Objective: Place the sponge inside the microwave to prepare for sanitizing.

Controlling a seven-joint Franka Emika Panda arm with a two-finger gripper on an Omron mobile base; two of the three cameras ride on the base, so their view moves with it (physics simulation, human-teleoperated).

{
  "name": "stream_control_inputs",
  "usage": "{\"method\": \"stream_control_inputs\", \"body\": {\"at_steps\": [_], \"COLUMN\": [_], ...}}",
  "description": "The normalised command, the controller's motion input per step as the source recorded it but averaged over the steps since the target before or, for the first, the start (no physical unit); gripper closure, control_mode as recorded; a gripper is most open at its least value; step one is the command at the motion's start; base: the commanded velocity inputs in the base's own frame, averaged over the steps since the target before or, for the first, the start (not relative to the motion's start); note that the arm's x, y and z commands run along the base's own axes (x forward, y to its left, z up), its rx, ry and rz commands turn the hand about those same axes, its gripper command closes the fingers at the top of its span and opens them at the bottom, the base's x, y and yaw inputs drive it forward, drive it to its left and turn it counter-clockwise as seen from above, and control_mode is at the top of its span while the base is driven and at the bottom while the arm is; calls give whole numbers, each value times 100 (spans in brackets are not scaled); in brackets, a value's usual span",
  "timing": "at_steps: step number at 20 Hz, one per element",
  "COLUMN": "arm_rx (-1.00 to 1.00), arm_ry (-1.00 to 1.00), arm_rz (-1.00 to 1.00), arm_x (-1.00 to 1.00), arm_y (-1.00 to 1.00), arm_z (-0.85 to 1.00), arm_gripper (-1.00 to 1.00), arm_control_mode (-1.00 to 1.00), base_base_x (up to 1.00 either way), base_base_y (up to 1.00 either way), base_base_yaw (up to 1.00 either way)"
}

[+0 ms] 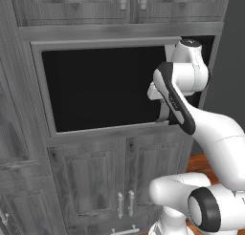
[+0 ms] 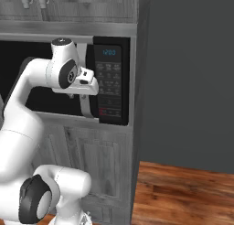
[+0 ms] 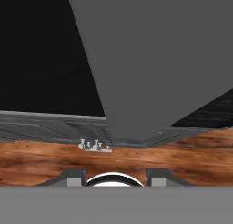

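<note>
The microwave (image 1: 105,86) is built into the grey cabinet wall, and its black glass door stands closed. Its keypad panel (image 2: 109,82) with a lit display sits at the right. A grey vertical door handle (image 2: 85,105) runs along the door's right edge. My hand hangs right against this handle, pointing down. In the hand view the handle (image 3: 150,59) runs close past the camera as a wide grey bar. My gripper (image 3: 114,177) is open, with nothing showing between its tips. The sponge is out of view.
Grey cabinet doors (image 1: 110,181) with small metal pulls sit below the microwave, and more cabinets are above it. A dark grey wall (image 2: 192,73) stands to the right. Wooden floor (image 2: 183,192) lies below.
</note>
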Motion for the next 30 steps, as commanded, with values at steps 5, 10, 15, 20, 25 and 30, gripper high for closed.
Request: {"method": "stream_control_inputs", "body": {"at_steps": [5, 10, 15, 20, 25, 30], "arm_rx": [0, 0, -2, -4, 0, 0], "arm_ry": [-1, -1, -2, -5, 0, -1], "arm_rz": [-2, -5, -13, -11, 1, 0], "arm_x": [0, 0, 7, 47, 61, 24], "arm_y": [0, 0, -8, -2, -12, -22], "arm_z": [1, 1, 0, 0, 0, -2], "arm_gripper": [-100, -100, -100, -100, -100, -100], "arm_control_mode": [-100, -100, -100, -100, -100, -100], "base_base_x": [0, 0, 0, 0, 0, 0], "base_base_y": [0, 0, 0, 0, 0, 0], "base_base_yaw": [0, 0, 0, 0, 0, 0]}}
